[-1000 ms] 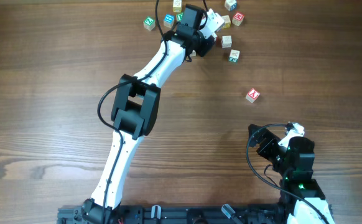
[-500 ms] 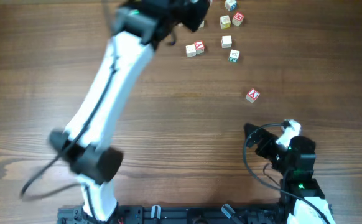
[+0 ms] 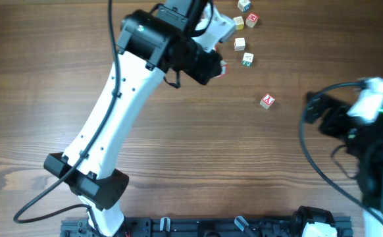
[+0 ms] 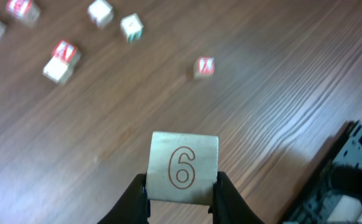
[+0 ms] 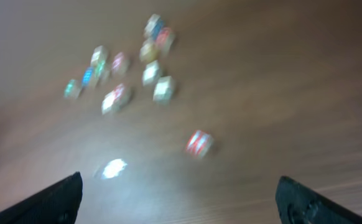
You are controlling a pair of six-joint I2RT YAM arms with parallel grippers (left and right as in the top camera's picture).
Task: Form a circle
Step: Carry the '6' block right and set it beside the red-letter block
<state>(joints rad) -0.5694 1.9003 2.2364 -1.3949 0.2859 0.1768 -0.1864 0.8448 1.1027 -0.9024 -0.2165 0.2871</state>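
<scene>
Wood cube marked 6 (image 4: 183, 165) sits clamped between the left jaws and looks lifted off the table (image 3: 40, 72), so one piece is in transit. Right jaws are spread wide with nothing between them, out at the right side, well apart from the blocks. No circle yet. The closest thing to it is a tight cluster (image 3: 239, 22) of three cubes at the far edge of the table, just right of the left arm (image 3: 112, 112) tip: two pale, one red-faced. Everything else is loose: two cubes (image 3: 239, 44) in a short line just below the cluster, a red-faced one (image 3: 266, 101) alone and well apart toward the near right, a touching pair (image 4: 60, 60) in the left wrist view, and a few green and blue faces (image 5: 89, 76) too blurred to read in the right wrist view. My read is early stage, since no arc is laid out. The 6 has yet to be set down, and then nearly every other cube needs shifting into a ring. Can't tell where the ring is meant to sit.
</scene>
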